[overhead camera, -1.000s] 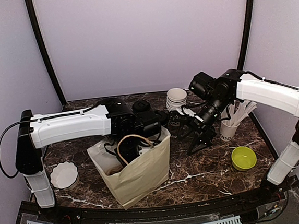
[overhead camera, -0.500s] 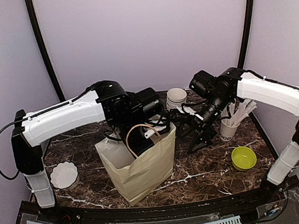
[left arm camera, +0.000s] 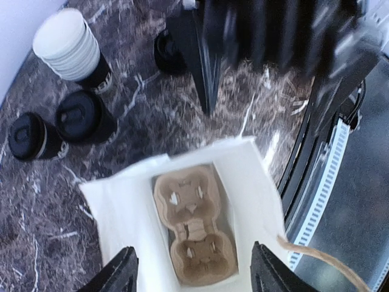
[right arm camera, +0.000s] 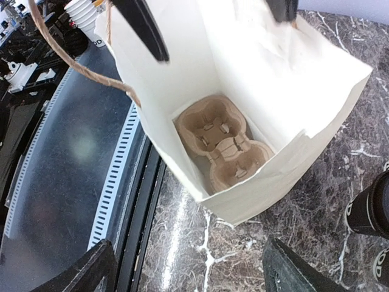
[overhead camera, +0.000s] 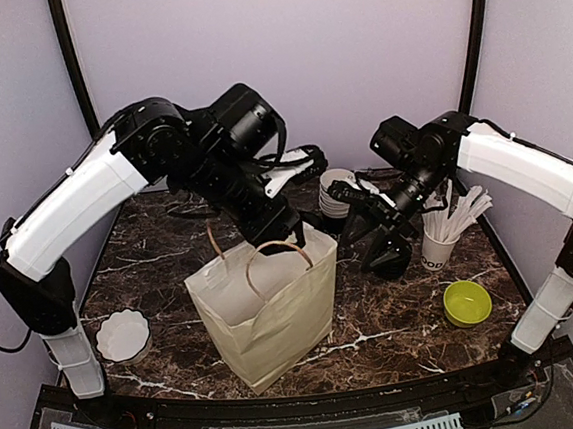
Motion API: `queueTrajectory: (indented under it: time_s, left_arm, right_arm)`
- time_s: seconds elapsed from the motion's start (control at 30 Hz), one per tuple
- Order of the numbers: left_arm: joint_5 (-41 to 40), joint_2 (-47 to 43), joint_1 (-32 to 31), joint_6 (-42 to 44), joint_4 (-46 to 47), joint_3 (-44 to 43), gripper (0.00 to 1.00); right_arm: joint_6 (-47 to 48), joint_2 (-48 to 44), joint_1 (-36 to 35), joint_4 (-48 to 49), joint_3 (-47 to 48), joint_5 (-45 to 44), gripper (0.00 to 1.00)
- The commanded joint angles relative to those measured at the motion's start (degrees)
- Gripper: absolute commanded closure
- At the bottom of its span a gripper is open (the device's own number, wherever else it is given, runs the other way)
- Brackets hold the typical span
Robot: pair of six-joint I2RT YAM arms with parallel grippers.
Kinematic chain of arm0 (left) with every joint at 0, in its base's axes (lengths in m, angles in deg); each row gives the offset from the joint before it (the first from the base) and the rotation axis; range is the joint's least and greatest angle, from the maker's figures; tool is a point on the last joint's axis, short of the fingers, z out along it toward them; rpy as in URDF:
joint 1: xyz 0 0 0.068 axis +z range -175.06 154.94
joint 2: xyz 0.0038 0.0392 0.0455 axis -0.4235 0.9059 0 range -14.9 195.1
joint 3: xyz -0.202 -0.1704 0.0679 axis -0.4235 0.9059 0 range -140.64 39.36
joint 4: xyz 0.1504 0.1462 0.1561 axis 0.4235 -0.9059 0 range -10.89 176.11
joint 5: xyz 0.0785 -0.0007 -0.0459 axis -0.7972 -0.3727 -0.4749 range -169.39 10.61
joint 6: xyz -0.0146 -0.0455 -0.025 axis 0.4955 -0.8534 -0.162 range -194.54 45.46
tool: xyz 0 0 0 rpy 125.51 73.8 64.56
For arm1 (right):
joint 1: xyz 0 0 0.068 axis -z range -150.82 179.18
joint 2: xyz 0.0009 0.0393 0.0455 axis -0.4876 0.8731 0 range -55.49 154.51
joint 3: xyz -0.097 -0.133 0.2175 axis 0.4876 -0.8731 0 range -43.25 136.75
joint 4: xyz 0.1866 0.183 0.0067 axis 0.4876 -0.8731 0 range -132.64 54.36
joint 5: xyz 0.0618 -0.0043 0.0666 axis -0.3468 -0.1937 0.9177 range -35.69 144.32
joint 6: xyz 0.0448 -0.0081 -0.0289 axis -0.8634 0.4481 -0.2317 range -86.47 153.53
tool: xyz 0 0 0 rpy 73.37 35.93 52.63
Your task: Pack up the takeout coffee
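The left tool (left arm camera: 193,247) hangs released over the paper bag (left arm camera: 121,207), and the right tool (right arm camera: 188,242) is likewise empty. Lidded coffee cups (left arm camera: 85,118) wait on the table (left arm camera: 152,121). Each is best gripped by its body and lowered upright into the cup carrier (right arm camera: 222,143).

On my dark marble table (overhead camera: 397,330): a paper bag (overhead camera: 270,311) at centre, a white dish (overhead camera: 122,335) left, a green bowl (overhead camera: 467,302) right. Behind it I see lidded coffee cups (left arm camera: 85,115), stacked cups (overhead camera: 338,190) and a stick-filled cup (overhead camera: 438,249).

1. Surface (overhead camera: 397,330): dark brown marble, white veining.
2. Paper bag (overhead camera: 276,326): tan outside, white inside.
3. Cup carrier (left arm camera: 194,228): light brown.
4. Takeout coffee cups (left arm camera: 84,115): black lids.
5. Bowl (overhead camera: 467,302): lime green.
6. Arms (overhead camera: 75,203): white shells, black joints.
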Motion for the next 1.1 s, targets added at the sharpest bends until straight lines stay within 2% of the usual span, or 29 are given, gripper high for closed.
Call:
queueTrajectory:
  time_s: [0.0,0.07,0.17,0.33,0.47,0.57,0.67,0.73,0.87,0.93,0.97,1.03,1.07]
  left_arm:
    - [0.32,-6.8,-0.11,0.53,5.0,-5.43,0.34]
    - [2.92,-10.68,-0.11,0.05,7.67,-4.36,0.34]
    - [1.72,-14.99,-0.11,-1.25,11.17,-2.4,0.34]
    - [-14.64,-21.01,0.02,-8.03,7.09,4.59,0.24]
    - [-17.67,-22.34,0.31,-14.29,1.39,9.63,0.21]
    - [-14.47,-23.94,0.99,-17.16,2.23,15.98,0.2]
    - [-6.13,-25.43,2.43,-17.35,6.89,20.23,0.21]
    - [-3.8,-25.42,3.58,-17.0,8.38,21.81,0.24]
    - [-3.2,-23.88,6.92,-14.52,9.7,21.91,0.41]
    - [-2.2,-23.32,8.53,-11.58,11.82,21.68,0.59]
    - [-0.74,-22.83,9.48,-9.33,13.59,21.38,0.76]
    - [0.08,-21.86,10.15,-6.03,15.51,20.53,0.97]
    - [-0.05,-21.35,10.21,-3.92,15.87,19.27,0.99]
  right_arm:
    - [0.24,0.78,0.58,-2.73,0.95,0.42,0.16]
    - [0.08,0.7,0.81,-2.75,0.86,0.43,0.16]
    - [-0.31,0.61,1.02,-2.54,0.69,0.23,0.17]
    - [-0.23,0.82,2.42,-2.93,1.96,0.87,0.17]
    - [0.29,1.51,3.77,-4.31,3.71,1.04,0.17]
    - [0.66,1.68,4.01,-4.7,4.19,0.95,0.16]
    - [0.59,1.66,4.1,-4.57,4.12,0.56,0.16]
    - [0.35,1.62,4.11,-4.37,4.03,0.64,0.17]
    - [-0.18,1.36,4.09,-3.93,4.02,0.69,0.18]
    - [-0.72,1.18,4.19,-3.28,3.87,0.42,0.18]
    - [-1.0,1.22,4.32,-2.94,3.85,0.31,0.18]
    - [-2.37,1.43,4.94,-2.0,4.13,0.23,0.19]
    - [-2.98,1.74,5.73,-1.5,4.34,0.7,0.19]
